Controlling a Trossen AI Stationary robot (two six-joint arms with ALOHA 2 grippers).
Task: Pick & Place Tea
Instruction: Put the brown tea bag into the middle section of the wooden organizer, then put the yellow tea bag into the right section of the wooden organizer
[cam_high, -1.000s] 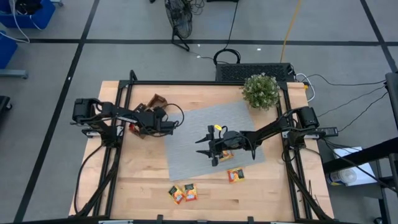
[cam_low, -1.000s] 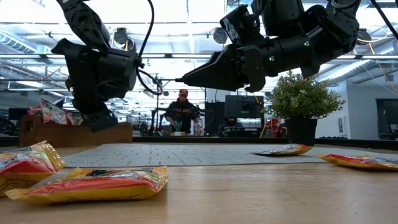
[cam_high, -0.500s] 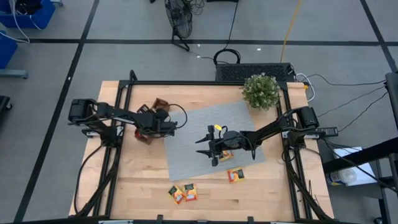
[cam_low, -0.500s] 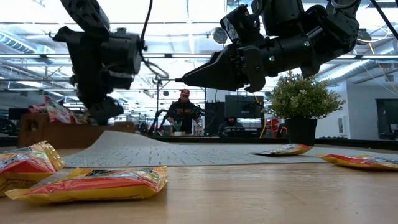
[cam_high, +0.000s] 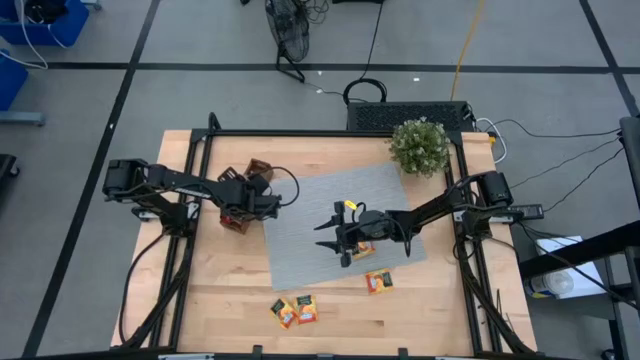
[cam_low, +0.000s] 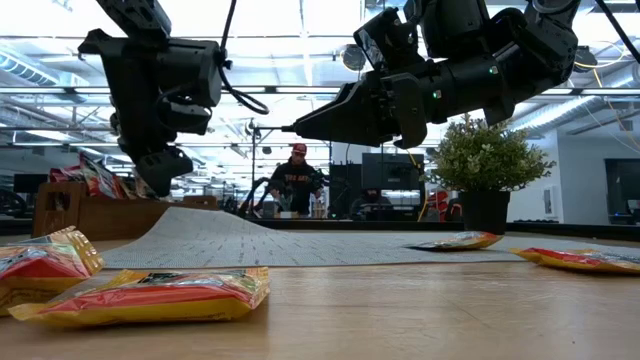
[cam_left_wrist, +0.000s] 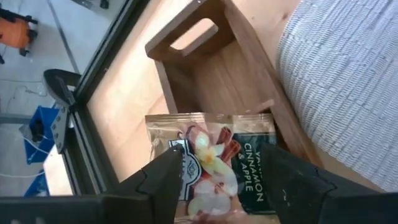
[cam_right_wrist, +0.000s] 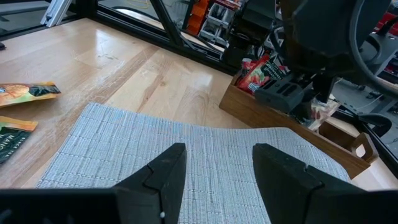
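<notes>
Over the wooden tray (cam_left_wrist: 205, 74) near the table's left edge, the left gripper (cam_left_wrist: 217, 186) pinches a tea sachet (cam_left_wrist: 214, 162). Several sachets (cam_high: 295, 311) wait near the front edge. The right gripper (cam_high: 335, 235) hovers mid-table, fingers spread.

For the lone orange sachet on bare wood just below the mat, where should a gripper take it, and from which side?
The orange sachet lies flat on the table, apart from the grey mat and from the pair of sachets. Probably best to come straight down from above and pinch across two opposite edges, since its flat pose offers no raised part. The right gripper, open, hovers nearest.
</notes>
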